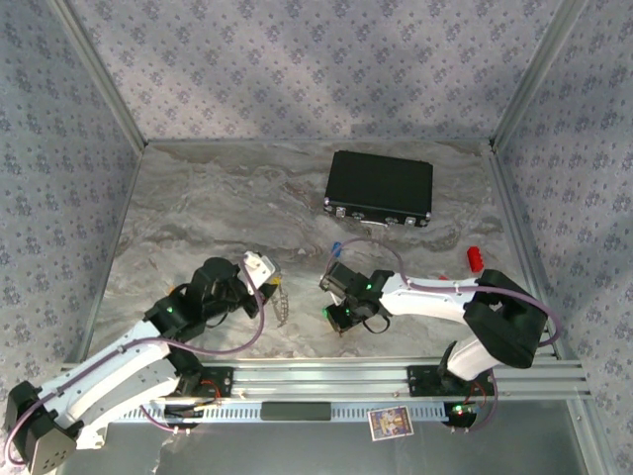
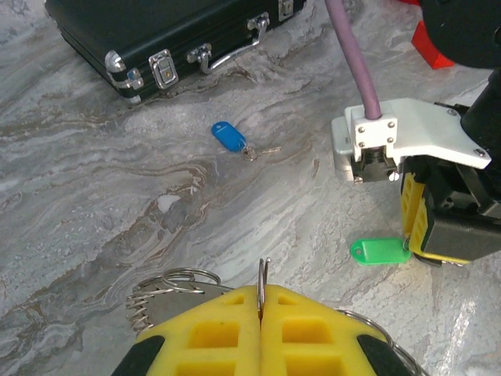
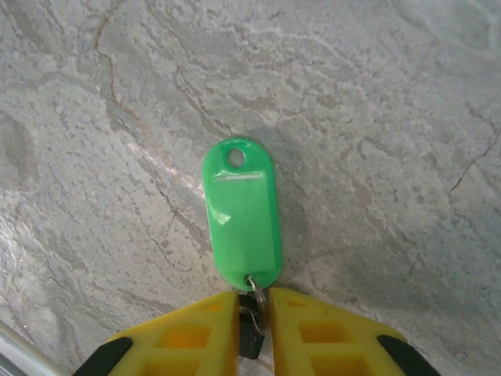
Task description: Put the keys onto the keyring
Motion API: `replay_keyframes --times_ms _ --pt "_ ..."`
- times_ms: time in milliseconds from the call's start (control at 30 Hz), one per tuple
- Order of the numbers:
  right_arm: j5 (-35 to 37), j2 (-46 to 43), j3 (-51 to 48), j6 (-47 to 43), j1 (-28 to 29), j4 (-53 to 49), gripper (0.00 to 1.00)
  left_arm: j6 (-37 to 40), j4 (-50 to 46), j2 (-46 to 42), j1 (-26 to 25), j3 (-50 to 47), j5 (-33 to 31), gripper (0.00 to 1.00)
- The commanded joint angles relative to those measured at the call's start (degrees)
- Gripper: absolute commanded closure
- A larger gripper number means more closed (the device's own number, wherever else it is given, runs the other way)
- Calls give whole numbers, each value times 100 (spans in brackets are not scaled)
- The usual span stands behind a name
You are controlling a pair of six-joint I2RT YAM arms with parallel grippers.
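**Green key at point of pickup; keyring held ready**

Status: Neither key is on the ring. The left hand [image 2: 261,291] is clamped shut on the thin grey-silver metal keyring with beaded rim [image 2: 264,270], holding it above the marbled grey bench [image 1: 218,208]. The small key with green plastic head [image 3: 241,219] lies flat on the bench. The right hand [image 3: 252,305] is set over its blade end, with its yellow fingers standing narrowly apart on either side of the dark blade. I cannot tell whether they pinch it. The small key with blue plastic head [image 2: 227,135] lies apart, nearer the black rectangular case [image 1: 381,188].

Assessment: The step in hand appears to be taking up the green key. The next move calls for a firm pinch at the blade end, a clean lift, then fine alignment of the key's own loop with the held ring.

Views compared: The right wrist view gives the blade between the fingers and the hole in the green head. The left wrist view gives the grip on the ring and both keys together. The overhead view gives the layout, with the ring's chain-like rim hanging below the left hand and the two hands close together.
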Motion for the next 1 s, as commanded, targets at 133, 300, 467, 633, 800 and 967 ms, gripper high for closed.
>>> replay_keyframes --times_ms 133,300,467,633,800,967 --pt "-71 -94 55 -97 -58 -13 77 108 197 -115 -41 145 204 100" --pt "-79 -36 90 -101 -59 -40 80 105 188 -105 -46 151 215 100" --pt "-69 -37 87 -89 -60 -79 86 112 169 -101 -48 156 211 100" --pt "-131 -2 90 -102 -61 -89 89 129 161 -114 -54 159 215 100" --pt "-166 59 117 -97 -74 -96 83 130 151 -110 -53 165 210 100" --pt "-159 82 141 -93 -67 -106 88 138 135 -112 -60 174 210 100"
